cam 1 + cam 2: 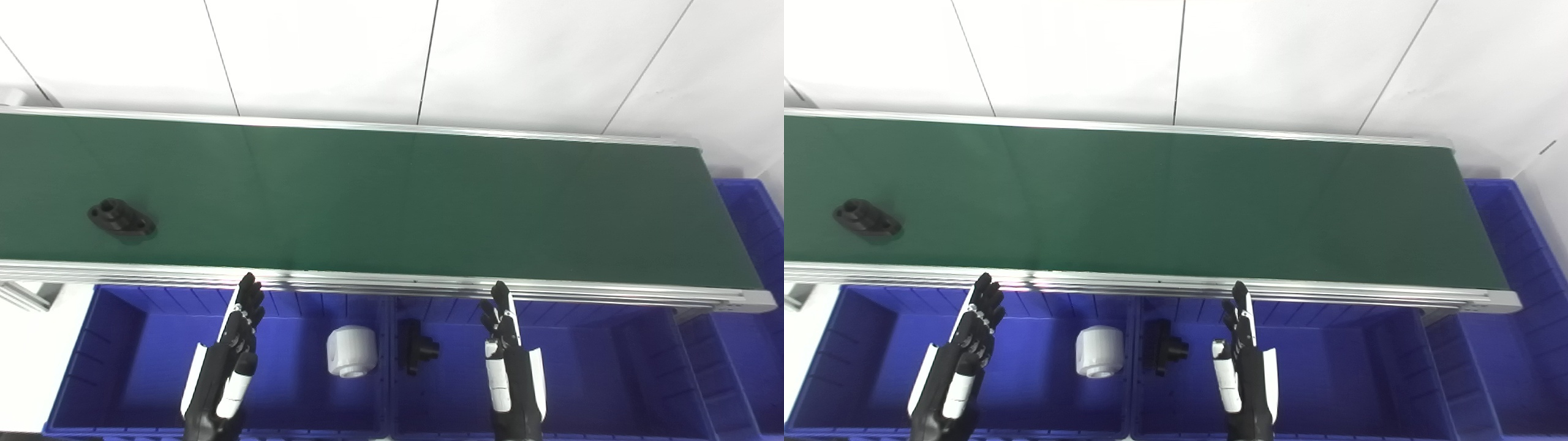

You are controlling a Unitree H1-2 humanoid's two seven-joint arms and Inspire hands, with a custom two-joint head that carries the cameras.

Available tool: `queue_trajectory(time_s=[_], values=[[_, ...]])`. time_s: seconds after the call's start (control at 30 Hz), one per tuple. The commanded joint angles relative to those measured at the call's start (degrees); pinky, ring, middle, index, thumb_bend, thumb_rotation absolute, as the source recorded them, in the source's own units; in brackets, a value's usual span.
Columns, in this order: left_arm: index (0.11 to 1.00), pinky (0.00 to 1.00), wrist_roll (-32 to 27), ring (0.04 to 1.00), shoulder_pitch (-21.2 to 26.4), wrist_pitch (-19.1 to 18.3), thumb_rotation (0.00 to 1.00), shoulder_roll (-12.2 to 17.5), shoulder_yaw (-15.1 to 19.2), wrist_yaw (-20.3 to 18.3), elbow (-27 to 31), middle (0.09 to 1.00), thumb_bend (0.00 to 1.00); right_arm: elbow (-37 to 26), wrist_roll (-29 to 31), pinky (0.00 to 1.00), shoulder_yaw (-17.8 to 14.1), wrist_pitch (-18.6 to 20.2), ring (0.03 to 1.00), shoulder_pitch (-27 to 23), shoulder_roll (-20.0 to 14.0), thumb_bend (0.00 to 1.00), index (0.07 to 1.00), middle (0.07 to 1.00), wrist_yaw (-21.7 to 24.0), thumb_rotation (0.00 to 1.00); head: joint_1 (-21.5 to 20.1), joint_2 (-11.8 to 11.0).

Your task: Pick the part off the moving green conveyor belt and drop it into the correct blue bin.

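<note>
Black part (121,218) rides the belt (392,202), far left; both hands (236,343) (507,349) hover empty below the belt, fingers spread, likely waiting to catch it

Black hands (233,361) (white side panels)

A black part (121,218), flat and oval with round raised bosses and holes on its top face, is seen lying flat near the left end of the green conveyor belt (392,202), closer to the belt's near rail than to its far one. Below that rail two blue bins are set side by side: the left bin (110,367) is occupied by a white cylindrical part (351,350), and the right bin (588,367) by a small black part (416,346) near its left wall.
</note>
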State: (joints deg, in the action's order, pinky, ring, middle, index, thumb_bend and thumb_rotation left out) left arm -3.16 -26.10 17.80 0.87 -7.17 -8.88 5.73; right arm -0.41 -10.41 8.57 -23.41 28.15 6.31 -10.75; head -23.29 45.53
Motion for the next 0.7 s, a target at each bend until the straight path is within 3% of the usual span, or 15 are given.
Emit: queue_trajectory(time_s=[0.0, 0.67], values=[[1.000, 1.00, 0.9, 1.000, 0.0, 2.8, 0.88, -0.1, 0.1, 0.7, 0.6, 1.000, 0.86, -1.1, 0.1, 0.94, 0.4, -3.3, 0.951, -0.3, 0.1, 0.76, 1.000, 0.991, 0.2, 1.00, 0.1, 0.1], [1.000, 1.00, 0.4, 1.000, 0.4, 1.2, 0.87, -0.1, 1.1, 2.1, 1.1, 1.000, 0.90, -1.9, 1.0, 0.97, 0.6, -1.4, 0.971, 0.2, -0.3, 0.81, 1.000, 1.000, 2.0, 1.00, 0.2, 0.2]])
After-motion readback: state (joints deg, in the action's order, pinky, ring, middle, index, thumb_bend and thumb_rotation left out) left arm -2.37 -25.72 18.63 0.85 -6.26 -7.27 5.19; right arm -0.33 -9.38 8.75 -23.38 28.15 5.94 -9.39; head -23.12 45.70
